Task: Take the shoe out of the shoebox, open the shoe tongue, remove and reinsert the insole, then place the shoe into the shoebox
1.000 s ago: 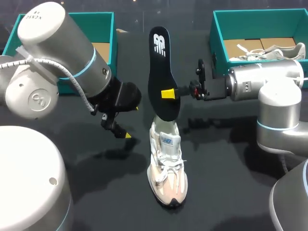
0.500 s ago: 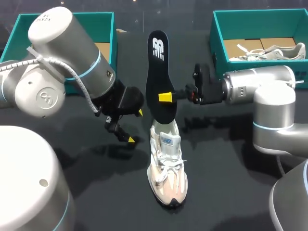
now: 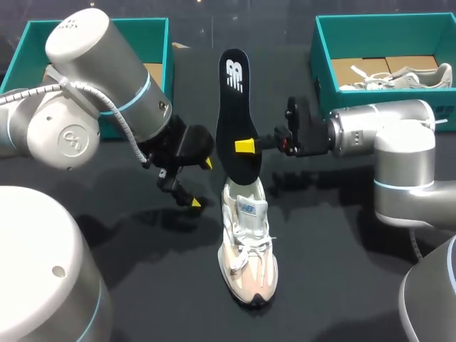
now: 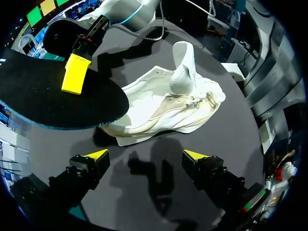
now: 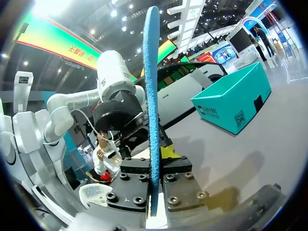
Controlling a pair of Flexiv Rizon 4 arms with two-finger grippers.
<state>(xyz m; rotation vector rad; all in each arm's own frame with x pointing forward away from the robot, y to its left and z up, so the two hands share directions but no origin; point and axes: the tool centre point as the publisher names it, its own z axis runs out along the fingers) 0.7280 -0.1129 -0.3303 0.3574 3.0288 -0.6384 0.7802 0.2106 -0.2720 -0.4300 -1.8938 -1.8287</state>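
Step in hand: judged to be reinsertion of the insole; not yet seated.
Insole [image 3: 236,114]: held upright above the shoe [image 3: 246,239], its lower end at the heel opening. Whether it has entered the shoe cannot be told.
Right gripper [image 3: 246,145]: clamped on the insole from both faces, low on its length; in the right wrist view the blue edge runs straight up between the fingers [image 5: 153,163].
Left gripper [image 4: 146,156]: fingers spread, nothing between them, hovering over the table [image 3: 342,271] just beside the shoe's heel.
Shoe: upright on its sole mid-table, unrestrained, tongue [image 4: 183,72] lifted.
Shoeboxes: left shoebox [image 3: 153,39] and right shoebox [image 3: 385,35] at the far edge, well apart from the shoe; a second shoe [image 3: 399,75] lies in the right one.
Risk 1: the shoe may be pushed or tipped when the insole is pressed down, since nothing is holding it.
Risk 2: the insole may buckle or fold at the collar, being thin and gripped at one spot only.
Risk 3: the insole may catch on the tongue or laces if the opening is too narrow.
Risk 4: the two grippers may collide, both working near the heel.
Mitigation suggested: shoe to be braced by the left gripper first.
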